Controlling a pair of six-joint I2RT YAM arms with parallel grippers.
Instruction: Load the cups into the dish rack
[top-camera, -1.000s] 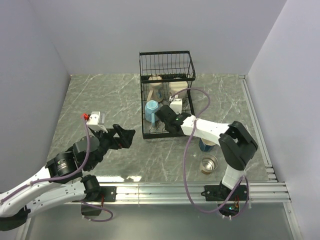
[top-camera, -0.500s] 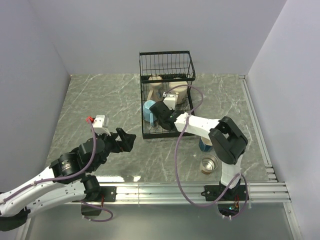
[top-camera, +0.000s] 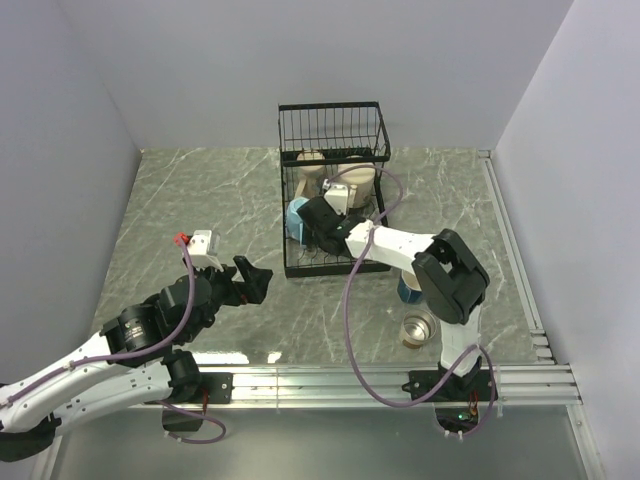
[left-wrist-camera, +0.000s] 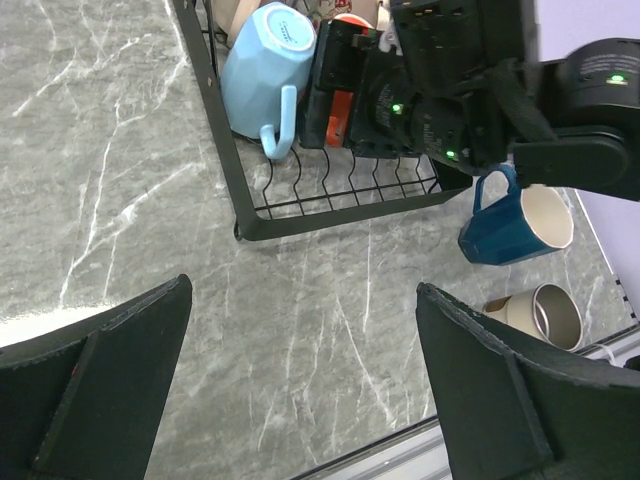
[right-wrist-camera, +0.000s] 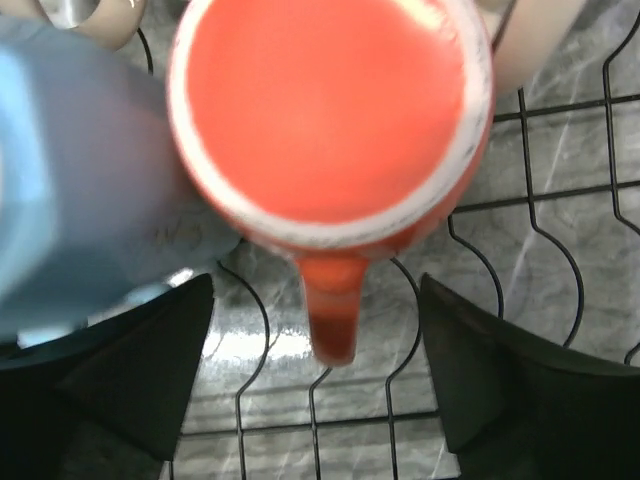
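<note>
1. The orange cup (right-wrist-camera: 330, 130) sits in the dish rack (left-wrist-camera: 300, 222), beside the light blue cup (right-wrist-camera: 70, 190), at the far edge of the surface (left-wrist-camera: 120, 150).
2. Right end effector (right-wrist-camera: 315, 300): spread wide, astride its handle.
3. Left end effector (left-wrist-camera: 302, 290): wide, hovering toward the near edge.

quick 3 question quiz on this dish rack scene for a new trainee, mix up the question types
1. True or false: the dark blue mug stands on the table, outside the dish rack.
2. Fill in: the left gripper hovers over the table with its fingers ___.
3. Where is the orange cup?
A) on the table
B) in the dish rack, by the right gripper
C) in the left gripper

Key: 1 true; 2 open; 3 B
</note>
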